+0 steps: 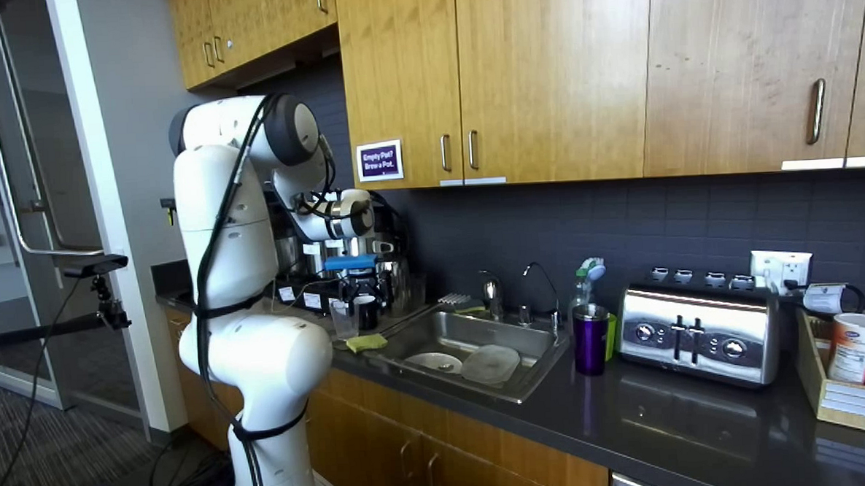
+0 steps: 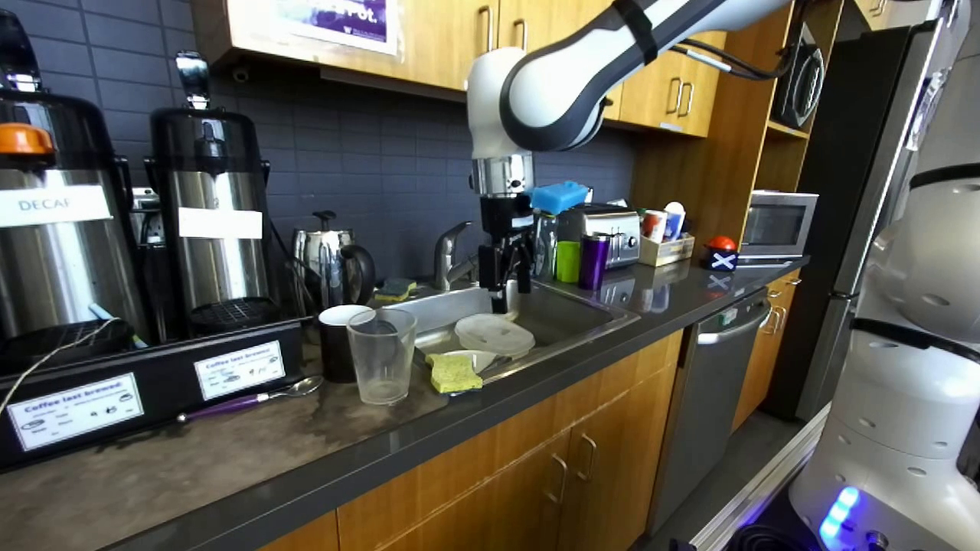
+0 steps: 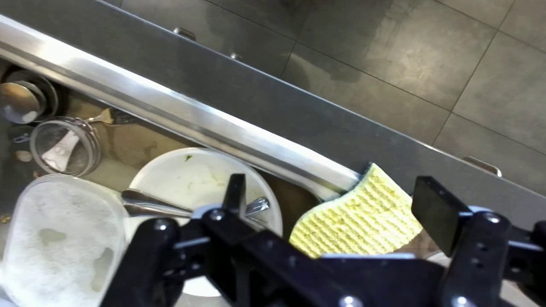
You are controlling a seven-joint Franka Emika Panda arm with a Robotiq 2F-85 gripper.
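Two fingers [image 3: 439,217] of the black gripper [image 3: 335,198] stand wide apart above the sink [image 3: 204,121], pointing downward. The yellow sponge [image 3: 362,217] is the thing nearest to them: in the wrist view it appears between both fingers, lower than them, and it lies over a front corner of the sink, at the edge. Inside the sink there is a round white plate [image 3: 204,175], and some metal cutlery [image 3: 147,200] lies across it. Just beside the plate is a translucent plastic piece [image 3: 64,238] with rounded corners; whether it is a lid or a box, one cannot tell. A clear jar [image 3: 64,147] is seen farther from the gripper. In an exterior view, a clear cup [image 2: 383,367] stands upright in front of a dark mug [image 2: 334,352], and a spoon [image 2: 253,400] with purple handle lies near them. On the opposite side of the sink, a purple tumbler [image 2: 593,262] stands beside a green cup [image 2: 567,262].
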